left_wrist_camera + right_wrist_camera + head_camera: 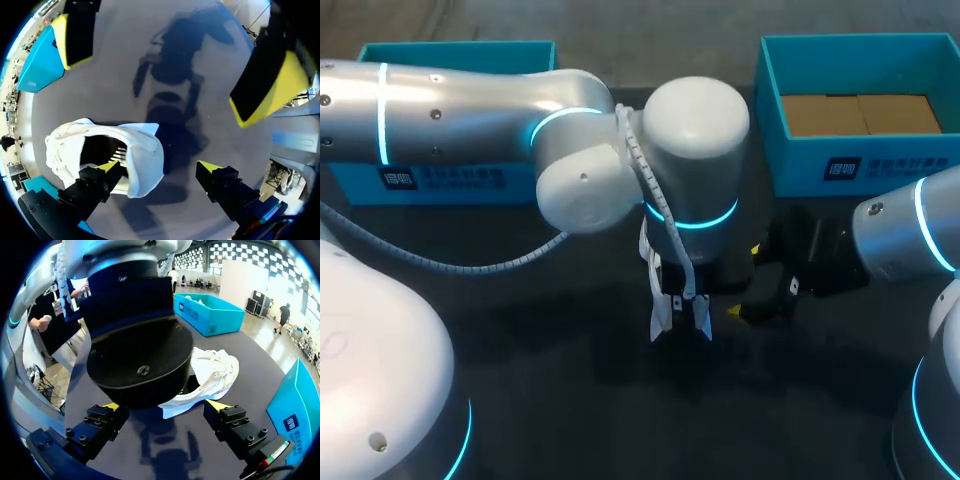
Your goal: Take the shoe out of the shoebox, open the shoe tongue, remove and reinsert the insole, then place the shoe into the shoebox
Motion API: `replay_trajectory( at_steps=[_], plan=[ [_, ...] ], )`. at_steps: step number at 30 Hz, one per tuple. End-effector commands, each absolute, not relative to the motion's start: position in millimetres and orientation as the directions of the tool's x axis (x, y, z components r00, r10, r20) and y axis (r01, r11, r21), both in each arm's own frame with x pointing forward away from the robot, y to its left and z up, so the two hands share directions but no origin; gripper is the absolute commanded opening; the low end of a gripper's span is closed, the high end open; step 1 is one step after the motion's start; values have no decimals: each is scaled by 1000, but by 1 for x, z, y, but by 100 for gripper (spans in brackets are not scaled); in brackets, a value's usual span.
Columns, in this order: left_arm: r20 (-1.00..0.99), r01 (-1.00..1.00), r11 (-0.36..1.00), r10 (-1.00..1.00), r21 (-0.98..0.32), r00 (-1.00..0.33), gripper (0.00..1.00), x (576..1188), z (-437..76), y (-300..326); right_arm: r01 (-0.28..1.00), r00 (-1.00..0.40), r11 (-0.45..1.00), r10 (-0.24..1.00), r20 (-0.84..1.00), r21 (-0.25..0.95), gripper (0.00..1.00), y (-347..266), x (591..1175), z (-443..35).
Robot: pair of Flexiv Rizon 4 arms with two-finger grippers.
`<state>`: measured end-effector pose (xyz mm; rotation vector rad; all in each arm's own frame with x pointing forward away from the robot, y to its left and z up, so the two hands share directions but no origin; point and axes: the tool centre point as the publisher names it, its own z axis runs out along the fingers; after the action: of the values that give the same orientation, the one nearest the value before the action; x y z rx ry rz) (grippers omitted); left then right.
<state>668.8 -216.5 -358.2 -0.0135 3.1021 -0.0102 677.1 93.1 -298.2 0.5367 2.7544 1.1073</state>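
A white shoe (142, 155) lies on the dark table, its opening facing up. My left gripper (159, 167) hangs open right over it. One fingertip (107, 167) is at the shoe's opening and the other is out over bare table, so the shoe's side wall stands between the fingers. In the head view the left wrist (695, 170) covers most of the shoe (672, 308). My right gripper (745, 285) is open and holds nothing, just right of the shoe, pointing at it. In its own view the right gripper (164, 406) faces the left wrist's black underside (140, 360), with the shoe (215, 372) beyond.
A teal shoebox (860, 150) with brown cardboard inside stands at the back right. A second teal box (450, 60) stands at the back left, half hidden by my left arm. The two grippers are close together at mid table.
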Motion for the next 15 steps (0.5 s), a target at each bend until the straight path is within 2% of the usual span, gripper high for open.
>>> replay_trajectory(
  at_steps=[1,15],
  plan=[
    [-41,12,1000,13,13,-999,100,668,-365,-220,279,-928,669,371,15,689,100,94,676,-298],
    [-28,14,1000,15,22,-999,100,673,-382,-228,279,-928,669,371,15,689,100,94,676,-298]
  ],
)
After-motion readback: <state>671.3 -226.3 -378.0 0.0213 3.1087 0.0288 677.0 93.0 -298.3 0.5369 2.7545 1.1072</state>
